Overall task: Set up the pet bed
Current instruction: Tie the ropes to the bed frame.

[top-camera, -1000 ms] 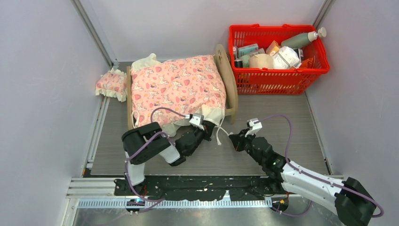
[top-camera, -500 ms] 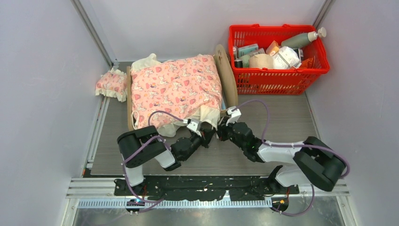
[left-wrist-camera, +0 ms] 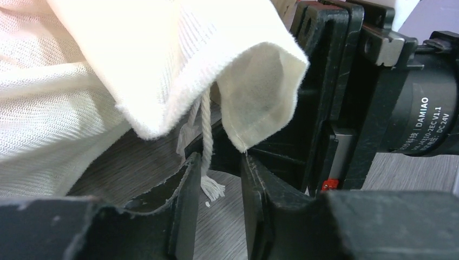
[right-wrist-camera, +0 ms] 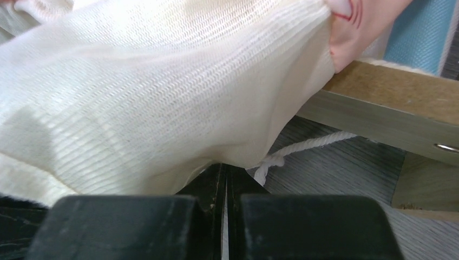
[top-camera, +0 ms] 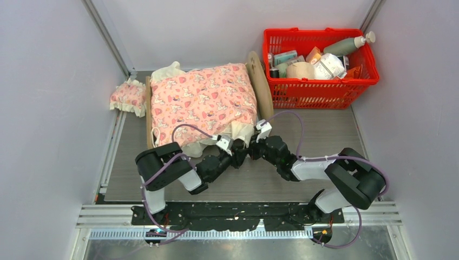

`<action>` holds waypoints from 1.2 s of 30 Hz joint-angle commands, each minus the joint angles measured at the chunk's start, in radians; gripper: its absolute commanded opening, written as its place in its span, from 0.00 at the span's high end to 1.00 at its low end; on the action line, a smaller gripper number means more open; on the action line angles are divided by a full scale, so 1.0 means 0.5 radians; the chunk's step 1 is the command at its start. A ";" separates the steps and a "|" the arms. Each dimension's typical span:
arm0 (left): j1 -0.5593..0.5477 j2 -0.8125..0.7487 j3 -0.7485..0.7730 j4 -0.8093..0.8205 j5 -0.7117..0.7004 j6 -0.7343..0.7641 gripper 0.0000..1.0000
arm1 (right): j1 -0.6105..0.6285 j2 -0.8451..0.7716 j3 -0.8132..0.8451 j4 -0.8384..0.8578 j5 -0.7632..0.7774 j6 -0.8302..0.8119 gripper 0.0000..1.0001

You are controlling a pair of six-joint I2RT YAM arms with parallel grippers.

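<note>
At mid-bench, left of centre: the pet bed (top-camera: 261,85) stands on the grey bench (top-camera: 330,143), its arched headboard on the side facing the red basket (top-camera: 319,91).
Bed cover: a pink patterned blanket (top-camera: 203,102) with a cream frill lies over the bed and hides nearly all of the mattress; the frill hangs over the near end of the frame.
Mattress: a strip of blue-and-white stripe shows above the wooden rail in the right wrist view.
Pillow: a small pink frilled pillow (top-camera: 128,96) lies on the bench just beside the far-left corner of the bed, off the frame.
Left end effector (left-wrist-camera: 216,162): released, jaws apart, at the near right corner of the bed under the hanging frill; a white cord (left-wrist-camera: 206,142) dangles between the jaws, not pinched.
Right end effector (right-wrist-camera: 224,169): clenched, jaws pressed together, tips against the cream frill; whether any cloth is caught between them cannot be told.
Spacing: the two end effectors sit just beside each other.
Basket: filled with bottles and packets, at the far right, apart from the bed.
</note>
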 commanded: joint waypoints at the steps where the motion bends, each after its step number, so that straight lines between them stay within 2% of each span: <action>1: 0.008 0.029 0.012 0.065 0.107 0.050 0.61 | -0.005 0.041 0.073 0.172 -0.239 -0.043 0.95; 8: 0.024 -0.051 -0.128 0.067 -0.001 0.062 0.59 | -0.017 0.119 0.106 0.176 -0.278 -0.055 0.95; 22: 0.088 -0.235 -0.368 0.067 -0.345 -0.105 0.61 | -0.030 0.172 0.166 0.133 -0.254 -0.079 0.95; 28: 0.110 -0.235 -0.350 0.066 -0.424 -0.109 0.62 | -0.032 0.196 0.202 0.114 -0.235 -0.080 0.95; 33: 0.224 -0.200 -0.313 0.014 -0.458 -0.322 0.62 | -0.035 0.183 0.199 0.081 -0.159 -0.059 0.95; 36: 0.230 -0.204 -0.237 -0.036 -0.403 -0.251 0.61 | -0.035 0.160 0.179 0.070 -0.124 -0.034 0.95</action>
